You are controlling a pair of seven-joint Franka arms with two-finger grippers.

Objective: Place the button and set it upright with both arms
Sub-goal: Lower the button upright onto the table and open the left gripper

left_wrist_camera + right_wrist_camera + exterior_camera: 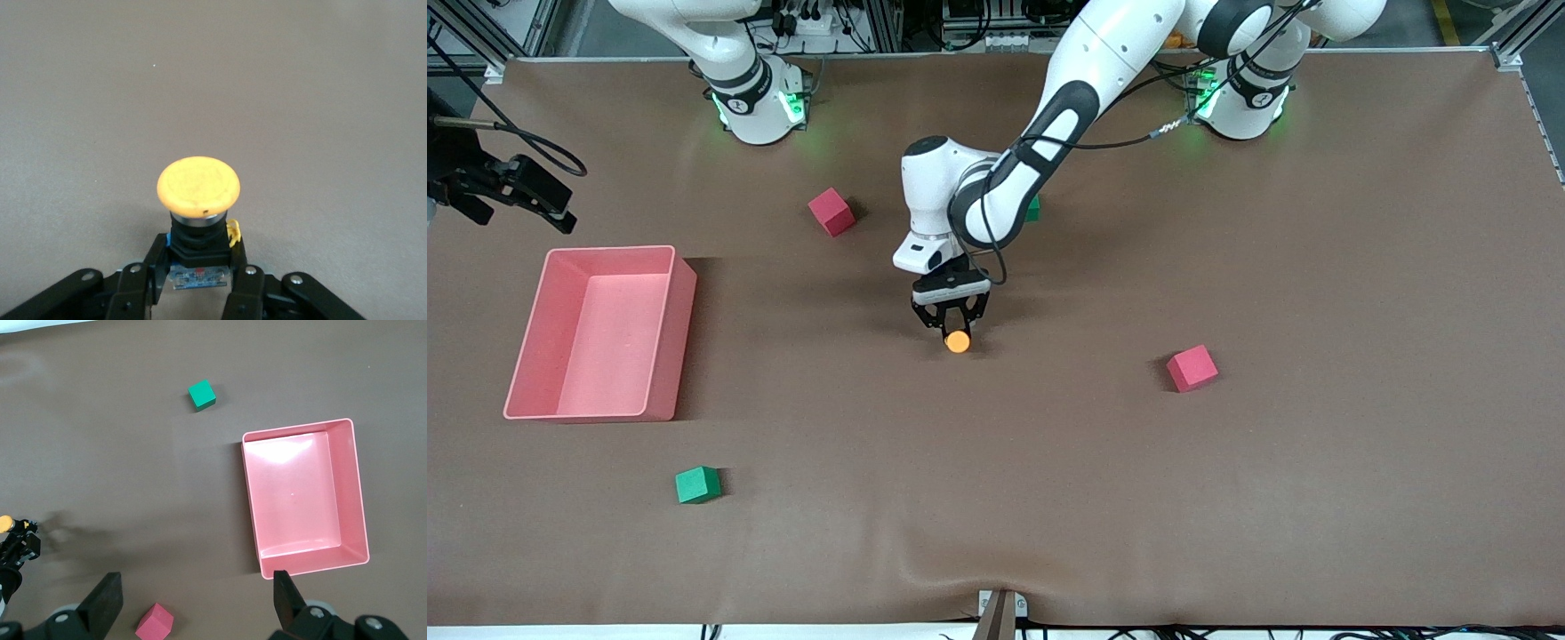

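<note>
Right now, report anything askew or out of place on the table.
The button is upright, gripped by its black body in the left gripper mid-table. The right gripper waits open above the pink bin.

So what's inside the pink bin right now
Nothing: the pink bin shows only its bare floor in the right wrist view. The button is outside it, gripped by the left pincer over mid-table. The right pincer hangs open above.

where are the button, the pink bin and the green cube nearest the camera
button point(198, 185): left wrist view, middle of its orange cap.
pink bin point(665, 342): front view, on its outer side wall.
green cube point(696, 484): front view, on its top face.
</note>
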